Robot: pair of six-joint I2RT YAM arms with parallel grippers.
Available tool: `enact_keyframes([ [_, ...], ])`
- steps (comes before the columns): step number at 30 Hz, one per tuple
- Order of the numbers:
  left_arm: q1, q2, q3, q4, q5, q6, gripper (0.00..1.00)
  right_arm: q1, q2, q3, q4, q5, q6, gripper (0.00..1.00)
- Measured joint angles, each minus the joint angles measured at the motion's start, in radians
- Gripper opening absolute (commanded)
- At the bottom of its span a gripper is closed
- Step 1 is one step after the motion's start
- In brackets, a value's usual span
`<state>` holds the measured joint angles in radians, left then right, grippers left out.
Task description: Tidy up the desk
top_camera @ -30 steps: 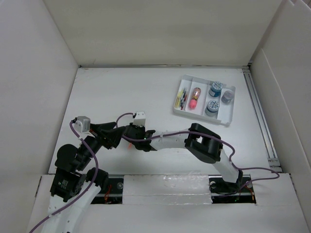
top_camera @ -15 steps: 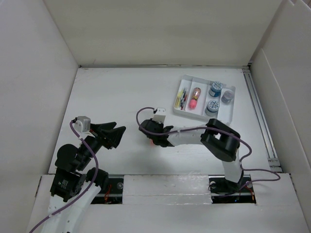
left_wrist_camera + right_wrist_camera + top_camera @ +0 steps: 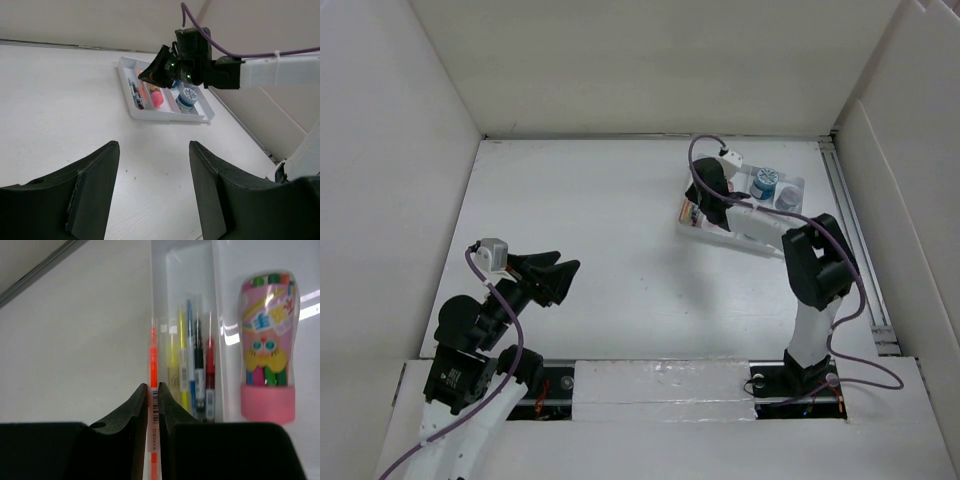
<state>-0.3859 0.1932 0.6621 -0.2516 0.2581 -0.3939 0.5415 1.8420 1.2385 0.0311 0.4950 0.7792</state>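
Note:
My right gripper (image 3: 154, 386) is shut on a thin orange pen (image 3: 154, 355), which points forward over the left wall of the white compartment tray (image 3: 158, 285). Just right of it, several pens (image 3: 192, 375) lie in the tray's narrow slot. In the top view the right gripper (image 3: 705, 195) hovers at the tray's (image 3: 790, 240) left end, at the back right of the desk (image 3: 600, 200). My left gripper (image 3: 560, 275) hangs open and holds nothing above the desk's front left; its wrist view shows bare tabletop between its fingers (image 3: 95, 175).
A pink-capped bottle of coloured pens (image 3: 267, 350) lies in the tray's second slot. Two blue-lidded jars (image 3: 764, 184) and a grey one (image 3: 786, 200) fill the right compartments. Tall white walls enclose the desk, and a metal rail (image 3: 855, 240) runs along the right edge.
My right arm has swung from beside the left gripper across to the tray at the back right, carrying the orange pen. The left arm has stayed put.

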Motion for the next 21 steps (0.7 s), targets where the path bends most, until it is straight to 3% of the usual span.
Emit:
enact_keyframes([
  [5, 0.000, 0.002, -0.001, 0.000, 0.003, 0.000, 0.55, -0.099, 0.154, 0.142, -0.017, -0.047, -0.023, 0.14],
  [7, 0.000, 0.002, -0.001, 0.000, 0.005, 0.000, 0.55, -0.113, 0.211, 0.204, -0.057, -0.053, -0.030, 0.23],
  [8, 0.000, 0.002, -0.001, 0.000, 0.005, 0.000, 0.55, -0.117, 0.234, 0.233, -0.071, -0.055, -0.034, 0.30],
  [9, 0.000, 0.002, -0.001, 0.000, 0.005, 0.000, 0.55, -0.119, 0.250, 0.254, -0.081, -0.056, -0.037, 0.45],
  [11, 0.000, 0.002, -0.001, 0.000, 0.004, 0.000, 0.55, -0.121, 0.258, 0.269, -0.101, -0.058, -0.045, 0.64],
  [13, 0.000, 0.002, -0.001, 0.000, 0.004, 0.000, 0.56, -0.121, 0.249, 0.270, -0.111, -0.058, -0.048, 0.76],
  [17, 0.000, 0.002, -0.001, 0.000, 0.003, 0.000, 0.58, -0.121, 0.193, 0.244, -0.109, -0.076, -0.052, 0.79],
  [21, 0.000, 0.002, -0.001, 0.000, 0.003, 0.000, 0.58, -0.090, -0.009, 0.103, -0.091, -0.084, -0.055, 0.80],
])
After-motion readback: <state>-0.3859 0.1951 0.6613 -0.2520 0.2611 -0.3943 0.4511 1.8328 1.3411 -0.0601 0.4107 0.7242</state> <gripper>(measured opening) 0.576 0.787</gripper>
